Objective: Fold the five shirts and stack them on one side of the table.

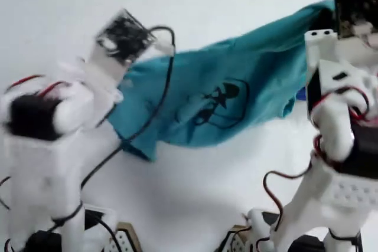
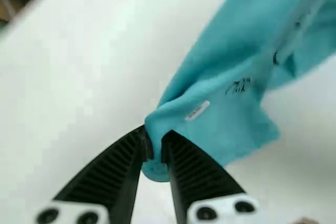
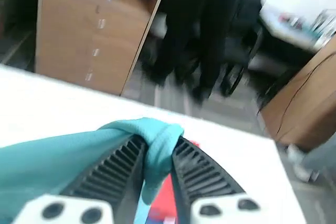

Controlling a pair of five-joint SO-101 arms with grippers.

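A teal shirt (image 1: 218, 95) with a dark print hangs stretched above the white table (image 1: 53, 22), held at both ends. My left gripper (image 2: 155, 153) is shut on one bunched corner of the shirt (image 2: 247, 72); in the high view that arm's wrist (image 1: 121, 42) sits at the shirt's left end. My right gripper (image 3: 157, 156) is shut on a fold of the shirt (image 3: 58, 156) at the far right edge of the table, where the cloth (image 1: 322, 10) rises highest. The shirt's lower edge sags toward the table in the middle.
A red object (image 3: 168, 192) lies on the table just beyond my right gripper's fingers. Wooden cabinets (image 3: 89, 30) and a person's dark legs (image 3: 205, 30) stand beyond the table's far edge. Cables (image 1: 106, 157) trail along the near side by the arm bases.
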